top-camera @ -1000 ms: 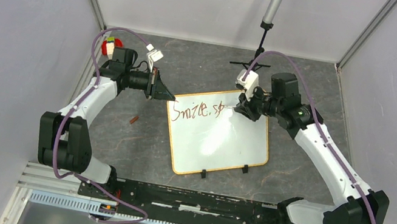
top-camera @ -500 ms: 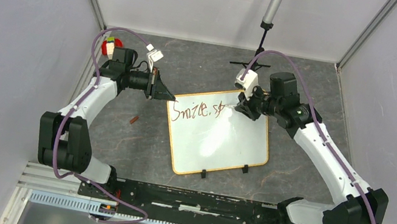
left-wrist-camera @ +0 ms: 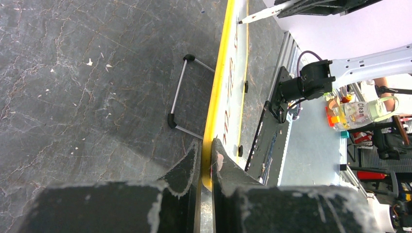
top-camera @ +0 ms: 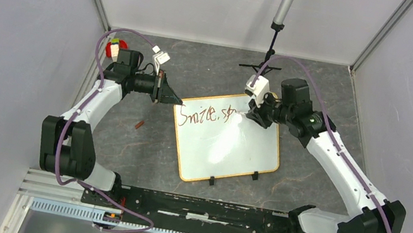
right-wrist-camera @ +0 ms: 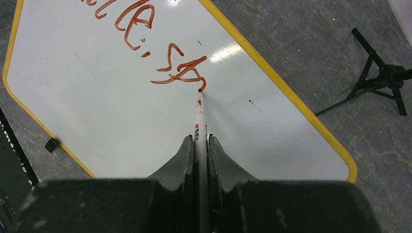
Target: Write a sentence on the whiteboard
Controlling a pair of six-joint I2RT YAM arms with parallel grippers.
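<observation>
The right gripper (right-wrist-camera: 199,141) is squeezed tight on a white marker (right-wrist-camera: 199,114). The marker sticks straight out between the two fingers. Its tip touches the whiteboard (right-wrist-camera: 97,121) at the end of the last red letter.

The right wrist view shows this up close. The sentence (right-wrist-camera: 145,29) is one word, a comma and the start of a second word, all on one line. This view also shows a black tripod (right-wrist-camera: 379,77) on the table past the board's corner.

The left gripper (left-wrist-camera: 206,145) is clamped on the yellow edge of the whiteboard, with one finger on each side of it. Only the left wrist view shows that pinch well. It looks along the thin edge of the board, so the writing is hard to read there. It shows a thin wire stand (left-wrist-camera: 180,92) with black corners on the table by the back of the board. The other views do not show it.

The top view shows the whole board at once. It sits in the middle of the dark grey table (top-camera: 200,64), turned a little. The left gripper is at its far left corner and the right gripper is over its far edge. Two black clips (top-camera: 212,180) sit on the near edge. A small red-brown thing (top-camera: 140,124) lies on the table left of the board.
</observation>
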